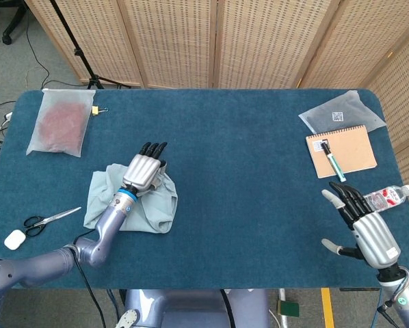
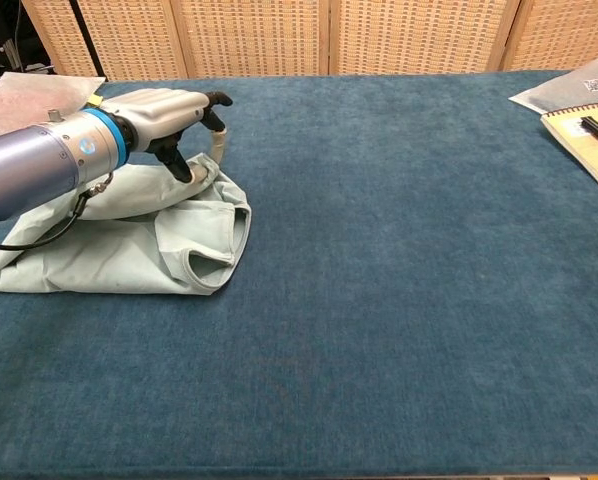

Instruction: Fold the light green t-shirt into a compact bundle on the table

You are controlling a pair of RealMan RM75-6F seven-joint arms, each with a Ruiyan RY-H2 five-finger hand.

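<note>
The light green t-shirt [image 1: 139, 205] lies in a crumpled, partly folded heap on the left part of the blue table [image 1: 245, 164], its collar opening facing the near edge in the chest view. The left hand [image 1: 144, 172] sits over the shirt's far right corner and pinches a fold of cloth between thumb and fingers [image 2: 184, 165], the other fingers reaching forward over the edge of the heap (the chest view shows the fold drawn up under the palm). The pinched cloth runs back along the forearm toward the left side of the heap.

The right hand [image 1: 364, 227] hovers near the right front corner of the table, well apart from the shirt, fingers spread and holding nothing. It seems to float above the table rather than rest on it, though the head view does not make that certain.

A bottle [image 1: 388, 198] lies on its side just beyond the right hand. Further back sits a notebook [image 1: 341, 151] with a pen [image 1: 330, 159] on it, and a clear bag [image 1: 341, 113] behind that. At the far left corner lies a bag with reddish contents [image 1: 59, 123]. Scissors [image 1: 48, 219] and a small white object [image 1: 14, 239] lie near the left front edge, beside the shirt.
</note>
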